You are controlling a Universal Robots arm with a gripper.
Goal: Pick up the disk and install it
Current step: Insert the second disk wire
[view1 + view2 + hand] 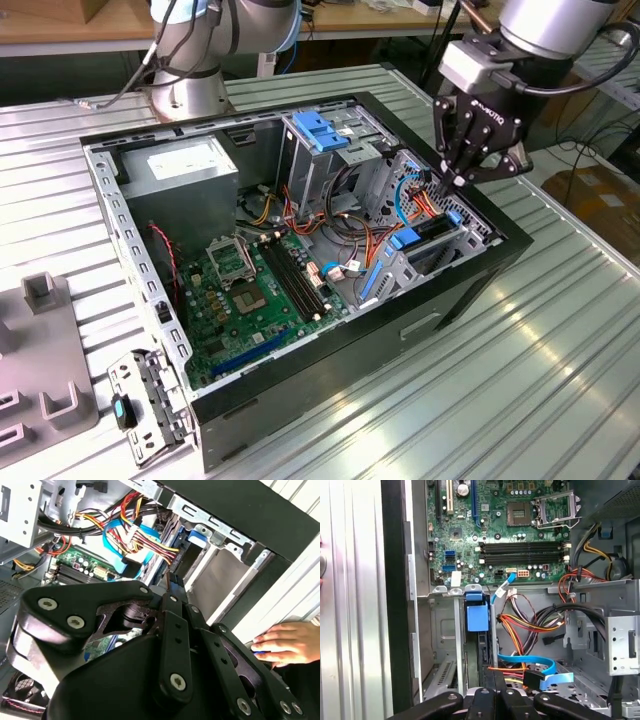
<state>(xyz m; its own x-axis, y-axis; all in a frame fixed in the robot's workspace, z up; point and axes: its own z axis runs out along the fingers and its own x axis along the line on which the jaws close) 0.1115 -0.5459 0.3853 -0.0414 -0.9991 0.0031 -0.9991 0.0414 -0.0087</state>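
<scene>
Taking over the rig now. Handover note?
Claw: low over the grey metal drive bay at the exterior view's right of the open black computer case; grip state can't be told.
Silver-grey hard disk: not clearly identifiable; a dark slab edge-on in the bay under the claw may be it.
Seating unconfirmed.
A person's hand rests beside the case.

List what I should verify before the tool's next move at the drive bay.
1. Tool positioned over the drive bay: ok.
2. Tool shut: ok. Whether it grips the disk: cannot tell.
3. Disk standing on edge in the bay slot: ok. Fully seated: cannot tell.
4. Blue cable kept away from the tool: not ok, it lies right beside it.
5. Person's hand away from the case: not ok, it rests beside it.
</scene>
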